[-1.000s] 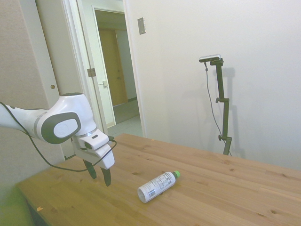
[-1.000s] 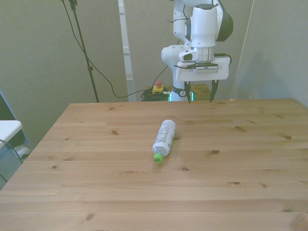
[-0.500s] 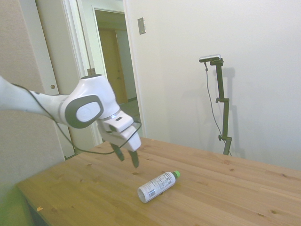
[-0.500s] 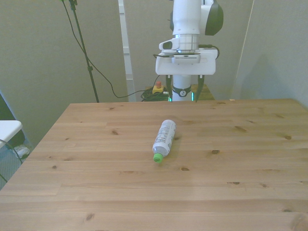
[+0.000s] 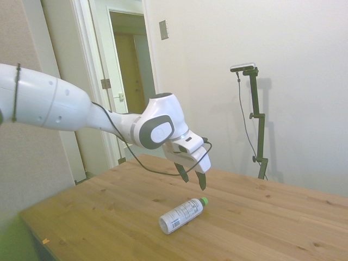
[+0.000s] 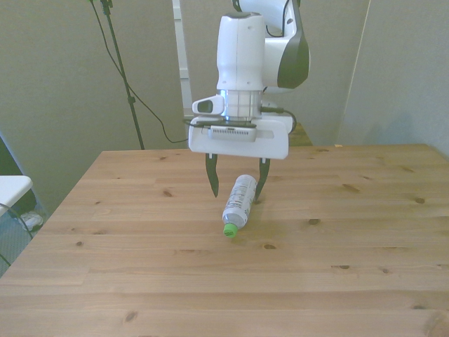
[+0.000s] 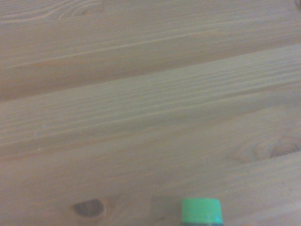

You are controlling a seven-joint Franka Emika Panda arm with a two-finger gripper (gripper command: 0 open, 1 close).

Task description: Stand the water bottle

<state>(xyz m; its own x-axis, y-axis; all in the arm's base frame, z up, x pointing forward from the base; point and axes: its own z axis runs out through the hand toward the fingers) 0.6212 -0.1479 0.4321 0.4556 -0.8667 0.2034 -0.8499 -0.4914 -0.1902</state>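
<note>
Mid-table, well off edges: water bottle point(image 6: 238, 203) flat.

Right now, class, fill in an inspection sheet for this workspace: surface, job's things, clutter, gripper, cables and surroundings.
Surface: wooden table, pale planks with knots.
Job's things: water bottle lying on its side, green cap toward the front camera.
Clutter: nothing seen.
Gripper: gripper open, above the bottle, not touching it.
Cables: black cable looping along the arm; more cables hanging behind the table in the front view.
Surroundings: pale walls, open doorway in the side view.
</note>
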